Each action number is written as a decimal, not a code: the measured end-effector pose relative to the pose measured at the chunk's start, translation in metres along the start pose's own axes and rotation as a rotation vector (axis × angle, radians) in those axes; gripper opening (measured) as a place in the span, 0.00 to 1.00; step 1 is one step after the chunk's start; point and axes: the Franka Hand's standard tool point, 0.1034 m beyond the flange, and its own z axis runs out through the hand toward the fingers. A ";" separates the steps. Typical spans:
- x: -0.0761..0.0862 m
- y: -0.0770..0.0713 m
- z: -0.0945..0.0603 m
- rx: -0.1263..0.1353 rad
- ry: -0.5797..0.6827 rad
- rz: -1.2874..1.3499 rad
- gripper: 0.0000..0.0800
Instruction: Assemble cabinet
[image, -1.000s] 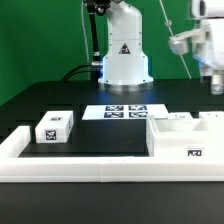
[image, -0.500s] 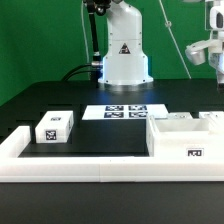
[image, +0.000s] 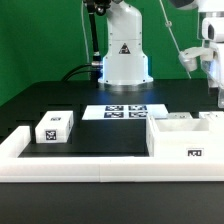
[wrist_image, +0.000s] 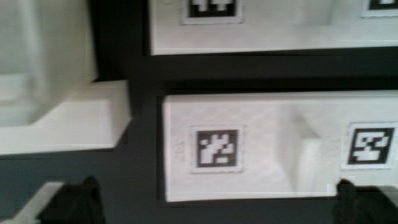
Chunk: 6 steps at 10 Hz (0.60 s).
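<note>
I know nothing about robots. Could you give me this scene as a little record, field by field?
arm base: white, at the back
jaws: open, empty, raised behind the cabinet
cabinet: white tagged box, the exterior view's right
small block: white, tagged, the exterior view's left, untouched
marker board: flat, between them, farther back
border rail: low, white, along the front

Sm. tagged block, marker board, border rail

On my wrist feed the pincer has its two dark fingertips spread wide. A flat panel lies between them, its white face carrying two square tags. Dark bench borders the panel.
</note>
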 end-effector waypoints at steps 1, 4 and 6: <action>-0.002 0.001 0.000 0.000 0.000 0.005 0.81; -0.001 0.001 0.003 -0.008 0.009 0.006 0.81; 0.004 -0.011 0.025 -0.013 0.039 0.003 0.81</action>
